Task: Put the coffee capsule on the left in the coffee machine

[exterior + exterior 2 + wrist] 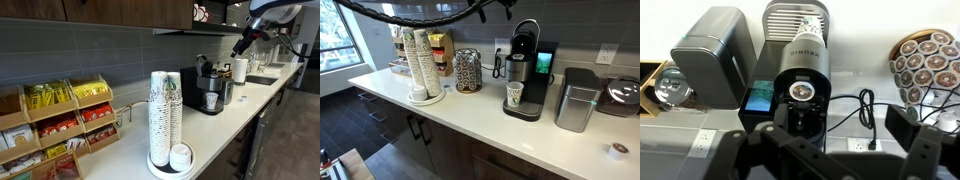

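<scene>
The coffee machine (800,62) is black with a silver-grey front; it shows in both exterior views (210,88) (525,68). Its top lever is raised. In the wrist view a small round foil-faced coffee capsule (800,92) lies in the machine's open top slot. My gripper (830,150) hangs above the machine's rear with its fingers wide apart and nothing between them. In an exterior view it (238,48) is high above the counter, beyond the machine. A paper cup (515,95) stands under the spout.
A round rack of capsules (930,62) (467,70) stands beside the machine. A grey box (715,50) (578,100) is on its other side. Paper-cup stacks (165,110) (420,60) stand further along. A power cord (865,110) runs to a wall socket.
</scene>
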Tool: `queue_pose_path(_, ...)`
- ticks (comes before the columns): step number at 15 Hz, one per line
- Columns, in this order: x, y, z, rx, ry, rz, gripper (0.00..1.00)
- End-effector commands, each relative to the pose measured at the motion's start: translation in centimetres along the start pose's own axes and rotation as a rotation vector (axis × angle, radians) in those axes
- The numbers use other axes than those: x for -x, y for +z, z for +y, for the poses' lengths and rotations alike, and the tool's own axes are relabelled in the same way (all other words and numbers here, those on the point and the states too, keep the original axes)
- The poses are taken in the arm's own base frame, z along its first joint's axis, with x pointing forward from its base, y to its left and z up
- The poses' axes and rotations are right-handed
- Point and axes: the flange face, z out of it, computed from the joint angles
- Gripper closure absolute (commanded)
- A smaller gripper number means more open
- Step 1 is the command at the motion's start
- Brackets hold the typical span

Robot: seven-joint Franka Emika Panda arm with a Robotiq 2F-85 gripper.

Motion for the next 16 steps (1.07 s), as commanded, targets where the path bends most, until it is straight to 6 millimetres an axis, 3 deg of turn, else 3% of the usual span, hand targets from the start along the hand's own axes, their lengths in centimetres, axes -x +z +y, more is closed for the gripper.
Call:
queue_pose_path(1, 3.0, -1.3, -1.5, -0.039, 0.038, -0.018, 0.0)
queue_pose_path(12, 8.0, -2.4, -3.9, -0.097, 0.095, 0.005, 0.0)
queue_pose_path(13, 8.3, -2.4, -4.1, -0.096, 0.089, 0.009, 0.0)
queue_pose_path(14, 7.0, -2.5, -3.2, -0.09, 0.078, -0.006, 0.0)
queue_pose_path(16, 7.5, -2.5, -3.5, -0.095, 0.079, -0.003, 0.0)
